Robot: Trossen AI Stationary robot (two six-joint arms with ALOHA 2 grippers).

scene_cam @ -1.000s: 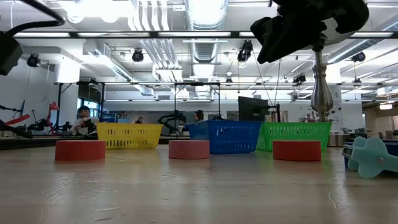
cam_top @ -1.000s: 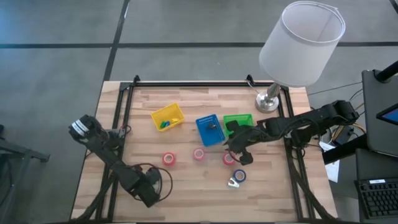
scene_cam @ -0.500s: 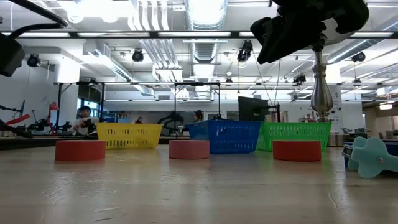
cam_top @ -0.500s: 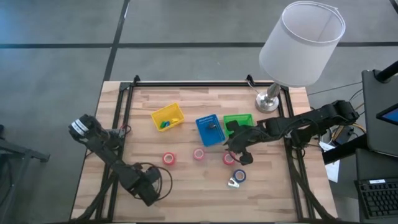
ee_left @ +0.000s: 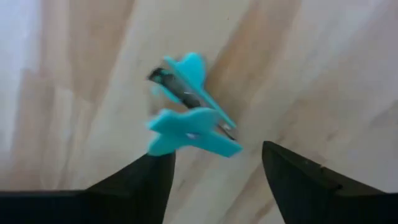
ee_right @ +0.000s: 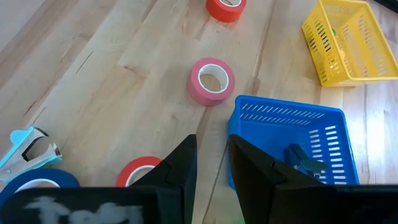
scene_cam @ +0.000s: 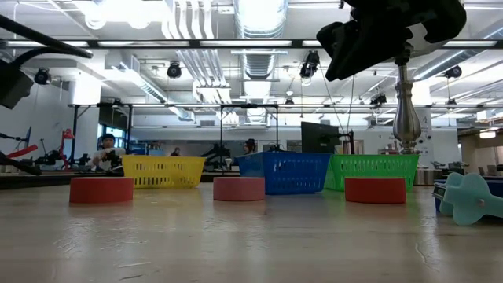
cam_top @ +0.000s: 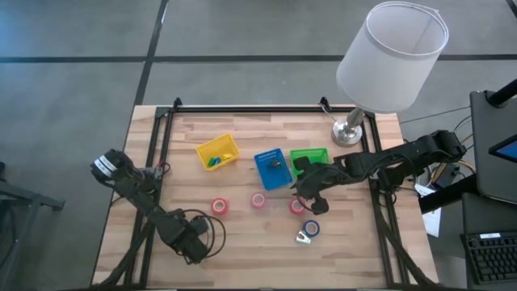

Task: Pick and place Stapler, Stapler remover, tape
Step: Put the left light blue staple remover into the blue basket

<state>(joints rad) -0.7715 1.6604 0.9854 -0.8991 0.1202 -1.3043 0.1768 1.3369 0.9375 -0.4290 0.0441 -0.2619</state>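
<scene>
While the right hand [cam_top: 300, 191] hovers nearly closed and empty, the staple remover [cam_top: 305, 237] lies flat.

Counts on the tabletop [cam_top: 194, 129]

Four tape rolls: two red [cam_top: 220, 207] [cam_top: 298, 205], one pink [cam_top: 258, 200], one blue [cam_top: 311, 229]. Three small baskets: one yellow [cam_top: 218, 151], one blue [cam_top: 272, 168], one green [cam_top: 308, 158]. Two light blue staple removers [cam_top: 304, 238]. One lamp [cam_top: 380, 69] with a white shade. Two dark robot arms [cam_top: 153, 212] [cam_top: 380, 166].
</scene>
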